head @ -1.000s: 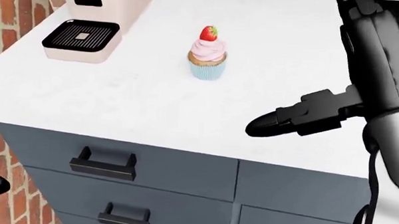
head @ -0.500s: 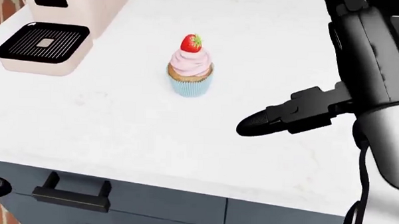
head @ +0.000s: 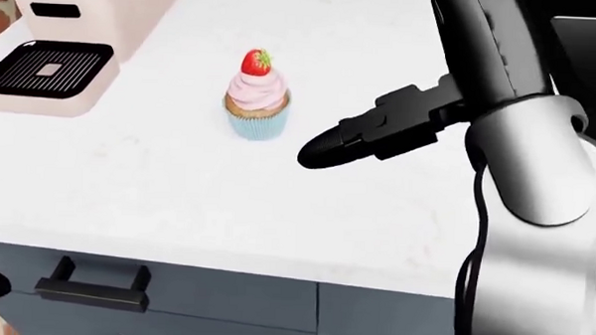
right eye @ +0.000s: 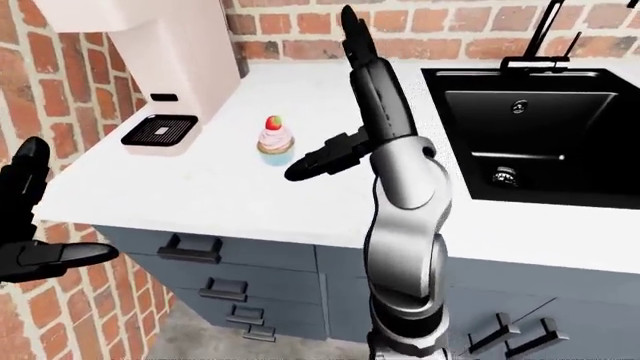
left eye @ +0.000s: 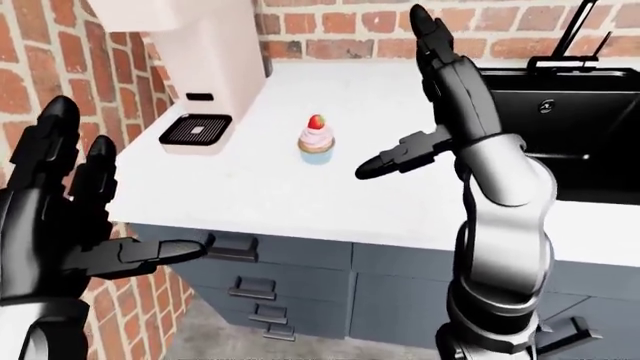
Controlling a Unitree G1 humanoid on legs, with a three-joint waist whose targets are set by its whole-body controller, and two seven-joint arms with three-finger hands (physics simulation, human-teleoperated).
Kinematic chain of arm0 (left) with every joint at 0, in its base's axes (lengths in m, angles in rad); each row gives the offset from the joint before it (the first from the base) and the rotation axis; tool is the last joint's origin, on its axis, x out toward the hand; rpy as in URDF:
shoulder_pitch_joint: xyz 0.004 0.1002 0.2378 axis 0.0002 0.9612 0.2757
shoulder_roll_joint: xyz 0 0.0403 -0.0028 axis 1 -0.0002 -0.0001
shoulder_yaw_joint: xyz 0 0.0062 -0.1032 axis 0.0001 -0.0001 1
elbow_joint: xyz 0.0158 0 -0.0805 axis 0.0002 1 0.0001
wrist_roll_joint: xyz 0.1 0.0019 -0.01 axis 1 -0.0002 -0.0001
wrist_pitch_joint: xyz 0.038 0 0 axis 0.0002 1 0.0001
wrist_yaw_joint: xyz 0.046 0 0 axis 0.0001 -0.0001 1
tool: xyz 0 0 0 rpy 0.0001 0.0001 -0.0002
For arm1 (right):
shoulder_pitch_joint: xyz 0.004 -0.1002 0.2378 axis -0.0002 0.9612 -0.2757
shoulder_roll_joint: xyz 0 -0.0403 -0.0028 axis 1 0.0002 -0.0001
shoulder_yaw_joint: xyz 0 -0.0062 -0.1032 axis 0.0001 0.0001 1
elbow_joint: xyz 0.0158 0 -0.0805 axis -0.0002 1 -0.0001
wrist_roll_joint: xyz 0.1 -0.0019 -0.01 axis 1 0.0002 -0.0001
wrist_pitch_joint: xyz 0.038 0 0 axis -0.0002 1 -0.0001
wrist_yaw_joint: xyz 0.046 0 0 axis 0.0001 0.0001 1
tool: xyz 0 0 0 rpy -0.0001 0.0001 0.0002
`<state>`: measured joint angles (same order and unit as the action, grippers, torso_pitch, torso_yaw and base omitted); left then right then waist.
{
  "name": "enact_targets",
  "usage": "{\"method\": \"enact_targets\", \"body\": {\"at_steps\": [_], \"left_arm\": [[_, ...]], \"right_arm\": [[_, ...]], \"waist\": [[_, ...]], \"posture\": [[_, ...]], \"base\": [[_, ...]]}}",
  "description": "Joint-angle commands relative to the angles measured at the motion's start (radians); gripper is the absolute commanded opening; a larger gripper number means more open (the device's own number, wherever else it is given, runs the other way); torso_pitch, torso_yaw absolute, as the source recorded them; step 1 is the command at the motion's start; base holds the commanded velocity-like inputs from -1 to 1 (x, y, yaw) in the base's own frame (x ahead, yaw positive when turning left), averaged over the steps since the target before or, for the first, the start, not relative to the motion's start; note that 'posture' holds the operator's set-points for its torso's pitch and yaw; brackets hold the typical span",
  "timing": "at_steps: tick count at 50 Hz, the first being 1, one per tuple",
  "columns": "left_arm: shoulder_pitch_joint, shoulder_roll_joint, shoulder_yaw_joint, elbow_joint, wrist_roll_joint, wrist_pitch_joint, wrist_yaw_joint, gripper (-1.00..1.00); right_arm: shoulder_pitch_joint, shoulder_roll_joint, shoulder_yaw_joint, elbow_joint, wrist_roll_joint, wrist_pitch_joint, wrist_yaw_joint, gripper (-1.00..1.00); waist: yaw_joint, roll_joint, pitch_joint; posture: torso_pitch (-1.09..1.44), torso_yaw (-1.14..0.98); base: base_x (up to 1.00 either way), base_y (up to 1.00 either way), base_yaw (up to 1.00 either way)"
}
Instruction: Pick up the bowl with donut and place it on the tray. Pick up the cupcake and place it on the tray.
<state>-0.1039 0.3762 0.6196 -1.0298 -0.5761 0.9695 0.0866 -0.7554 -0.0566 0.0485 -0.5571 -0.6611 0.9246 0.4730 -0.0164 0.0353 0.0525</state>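
While cupcake (head: 256, 99) stands upright, strawberry up, right hand (left eye: 440, 97) splayed beside it; left hand (left eye: 60, 217) splayed.

Red brick wall (left eye: 330, 22), white counter (left eye: 300, 195), grey drawers (left eye: 290, 277), black sink (right eye: 540, 127)

Pink-frosted cupcake (head: 256, 97), strawberry-topped, upright on countertop (head: 178, 186).

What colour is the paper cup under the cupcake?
Light blue on the cupcake, clearest in the head view.
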Motion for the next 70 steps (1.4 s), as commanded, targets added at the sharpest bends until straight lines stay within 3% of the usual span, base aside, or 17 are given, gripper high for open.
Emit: {"method": "enact_targets", "body": {"at_steps": [1,11,21,42,57,70], "left_arm": [[-0.008,0.006,0.007,-0.017,0.017,-0.034,-0.005,1.0],[0.002,-0.01,0.0,-0.017,0.038,-0.042,-0.021,1.0],[0.022,-0.001,0.022,-0.017,0.014,-0.054,-0.017,1.0],[0.025,-0.013,0.043,-0.017,0.033,-0.053,-0.047,1.0],[0.036,0.032,0.062,-0.017,-0.046,-0.057,0.01,1.0],[0.068,0.028,0.064,-0.017,-0.049,-0.081,0.007,1.0]], "right_arm": [[-0.039,0.008,-0.004,0.006,0.011,-0.03,-0.021,1.0],[-0.113,0.044,-0.001,0.227,0.098,-0.112,-0.111,1.0],[-0.204,0.034,-0.013,0.421,0.159,-0.158,-0.187,1.0],[-0.28,0.026,-0.031,0.752,0.25,-0.318,-0.313,1.0],[-0.348,0.044,-0.027,0.939,0.292,-0.406,-0.378,1.0],[-0.371,0.092,-0.004,1.111,0.284,-0.503,-0.411,1.0]], "waist": [[0.0,0.002,-0.016],[0.0,0.007,-0.024],[0.007,0.003,-0.033],[0.015,0.001,-0.041],[0.012,0.004,-0.038],[0.01,0.009,-0.034]], "posture": [[0.0,0.0],[0.0,0.0],[0.0,0.0],[0.0,0.0],[0.0,0.0],[0.0,0.0]], "base": [[0.0,0.0,0.0],[0.0,0.0,0.0],[0.0,0.0,0.0],[0.0,0.0,0.0],[0.0,0.0,0.0],[0.0,0.0,0.0]]}}
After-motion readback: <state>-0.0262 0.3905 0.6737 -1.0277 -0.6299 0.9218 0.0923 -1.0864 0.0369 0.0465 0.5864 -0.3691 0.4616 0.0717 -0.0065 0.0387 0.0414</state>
